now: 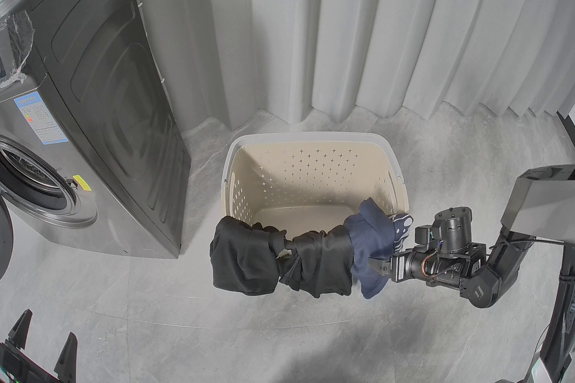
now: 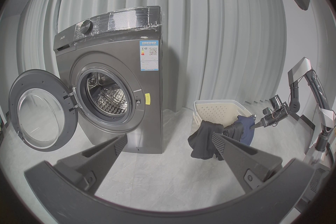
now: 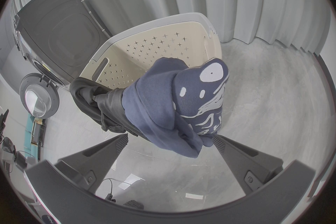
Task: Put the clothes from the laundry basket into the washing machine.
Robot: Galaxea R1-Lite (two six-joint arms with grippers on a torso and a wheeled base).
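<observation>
The cream laundry basket (image 1: 311, 137) (image 2: 220, 103) (image 3: 157, 28) stands on the floor in front of me. A black garment (image 1: 245, 261) (image 2: 203, 137) (image 3: 105, 109) and a navy printed garment (image 1: 371, 234) (image 2: 246, 126) (image 3: 164, 102) hang over its near rim. My right gripper (image 1: 378, 268) (image 3: 168, 138) (image 2: 260, 125) is open at the navy garment, which bulges between its spread fingertips. My left gripper (image 1: 48, 327) (image 2: 168, 135) is open and holds nothing, low at my left, facing the washing machine (image 1: 90, 121) (image 2: 112, 88). The machine's door (image 2: 38, 111) is swung open and the drum (image 2: 105, 95) shows.
White curtains (image 1: 359, 13) hang behind the basket and the machine. Bare grey floor (image 1: 179, 318) lies between the basket and the machine's front. Some bright patches of light lie on the floor below my right gripper.
</observation>
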